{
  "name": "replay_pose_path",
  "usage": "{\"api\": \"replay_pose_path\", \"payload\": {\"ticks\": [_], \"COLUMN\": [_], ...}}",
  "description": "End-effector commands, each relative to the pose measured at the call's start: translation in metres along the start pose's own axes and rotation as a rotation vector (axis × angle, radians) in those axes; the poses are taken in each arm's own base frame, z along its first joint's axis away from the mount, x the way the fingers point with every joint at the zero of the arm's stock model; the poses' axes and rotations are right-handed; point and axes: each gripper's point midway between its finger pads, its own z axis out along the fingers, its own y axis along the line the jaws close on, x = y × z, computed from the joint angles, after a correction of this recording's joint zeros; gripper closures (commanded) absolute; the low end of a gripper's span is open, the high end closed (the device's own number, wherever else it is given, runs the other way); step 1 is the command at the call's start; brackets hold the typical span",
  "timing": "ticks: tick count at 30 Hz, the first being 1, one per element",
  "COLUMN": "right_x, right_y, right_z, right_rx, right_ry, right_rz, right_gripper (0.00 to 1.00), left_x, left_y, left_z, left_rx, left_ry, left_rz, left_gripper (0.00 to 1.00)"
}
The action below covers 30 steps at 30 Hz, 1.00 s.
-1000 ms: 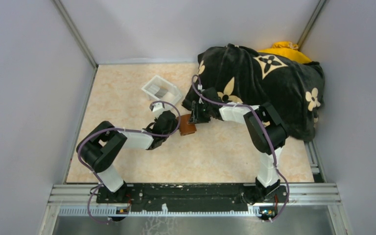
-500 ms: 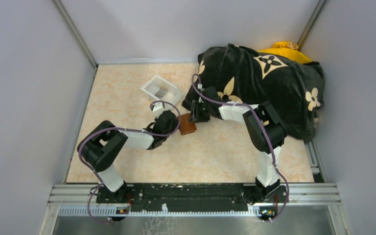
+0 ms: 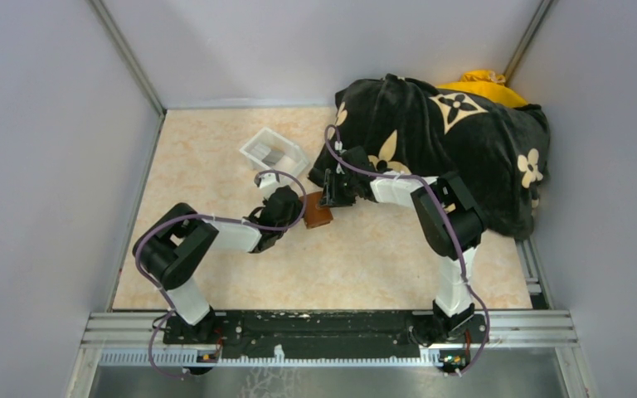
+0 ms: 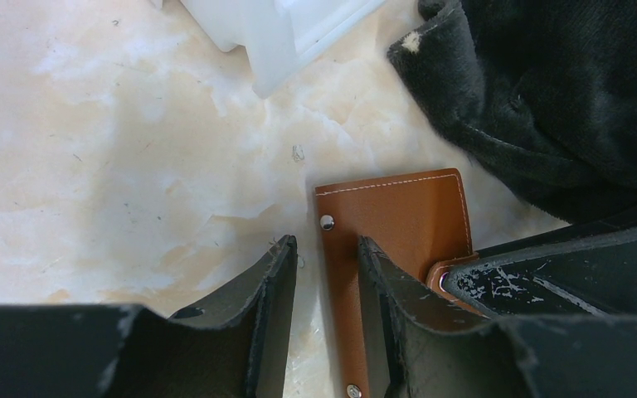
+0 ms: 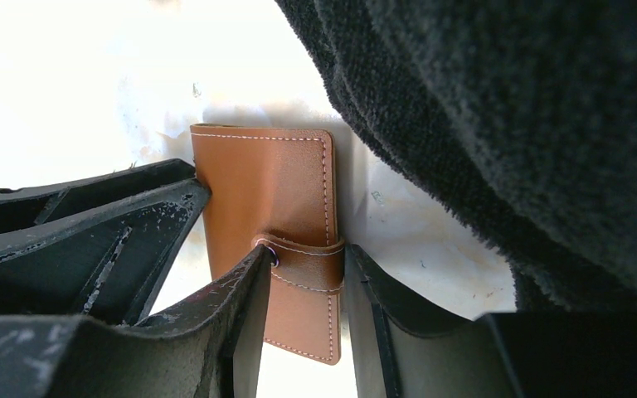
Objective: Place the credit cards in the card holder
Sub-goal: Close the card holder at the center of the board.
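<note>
The brown leather card holder (image 3: 318, 212) lies on the table between my two grippers. In the left wrist view my left gripper (image 4: 325, 245) straddles its snap-studded edge (image 4: 398, 220), jaws narrowly apart, with a strip of table showing beside the left finger. In the right wrist view my right gripper (image 5: 307, 250) straddles the card holder's (image 5: 261, 186) strap: one finger at the snap, the other at the strap's fold. The right gripper (image 3: 329, 197) faces the left gripper (image 3: 293, 209). Greyish credit cards (image 3: 275, 156) show faintly inside a clear tray.
The clear plastic tray (image 3: 259, 143) stands just behind the left gripper; its corner shows in the left wrist view (image 4: 274, 50). A black blanket with tan flowers (image 3: 448, 141) is heaped at the back right, close behind the card holder, over something yellow (image 3: 481, 83). Grey walls enclose the table.
</note>
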Motion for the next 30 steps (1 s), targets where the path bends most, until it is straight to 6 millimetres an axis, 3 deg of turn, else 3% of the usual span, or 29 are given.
{"api": "replay_pose_path", "payload": {"ticks": [1, 30], "right_x": [0.006, 0.045], "right_y": [-0.029, -0.085], "right_z": [0.012, 0.022], "right_rx": [0.096, 0.335], "right_ry": [0.017, 0.124], "right_rz": [0.031, 0.039], "right_gripper": [0.62, 0.64], "left_x": [0.067, 0.084], "left_y": [0.069, 0.081], "left_z": [-0.011, -0.013], "left_rx": [-0.172, -0.184], "left_ry": [0.233, 0.276], "left_rz": [0.137, 0.127], "left_gripper": [0.59, 0.59]}}
